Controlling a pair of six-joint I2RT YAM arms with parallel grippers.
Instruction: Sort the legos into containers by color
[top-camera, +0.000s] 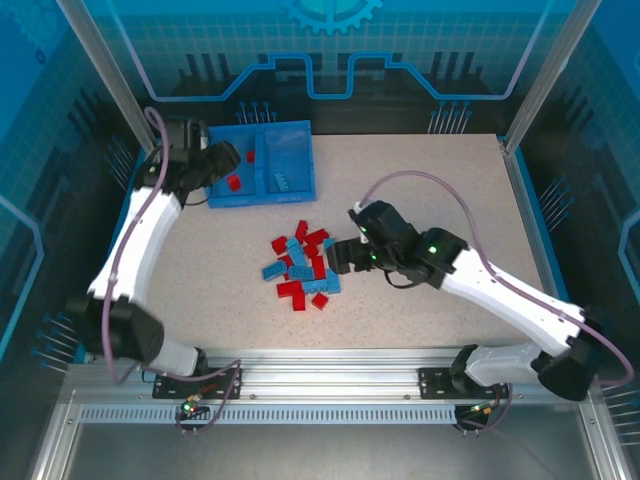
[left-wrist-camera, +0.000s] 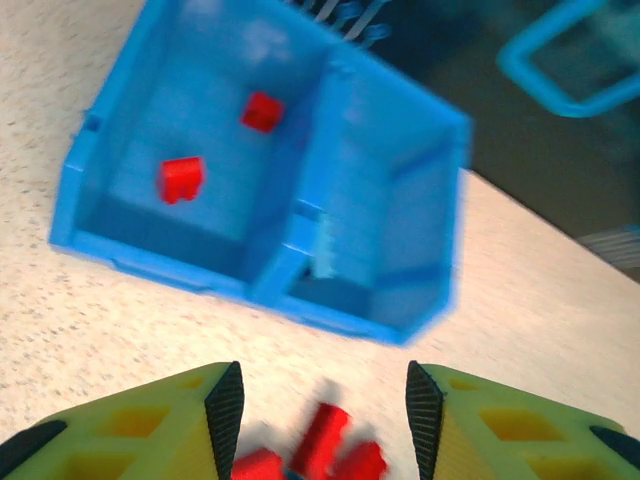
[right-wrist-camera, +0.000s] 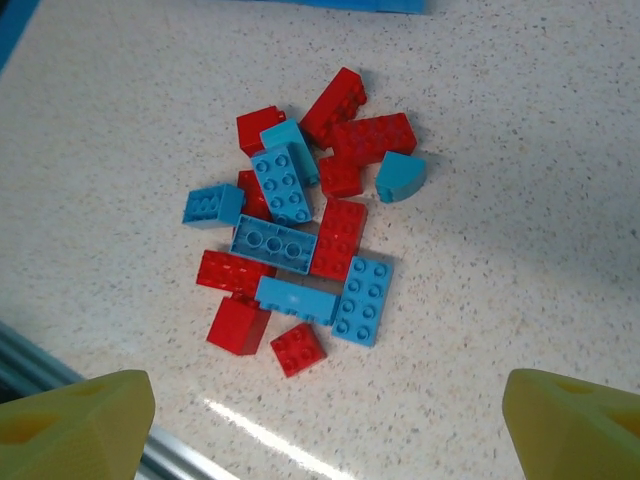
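- Speckled pale counter (right-wrist-camera: 540, 220) lies under everything.
- Right claw (right-wrist-camera: 328, 400) hangs with its two fingers wide apart, holding nothing. It is above the legos (right-wrist-camera: 300, 240), a mixed red and light blue heap in the middle of the counter.
- Left claw (left-wrist-camera: 322, 400) is apart too, near the blue bin (left-wrist-camera: 260, 285). Blurry red bits sit low between its fingers, and I cannot tell if they touch.
- Two red bricks (left-wrist-camera: 181, 178) lie in the bin's left side, and one light blue brick (left-wrist-camera: 325, 245) in its right.
- I think the legos are light, hard and slippery. It looks best to pinch a loose one at the heap's edge, like the small red brick (right-wrist-camera: 298, 349), across its flat sides.
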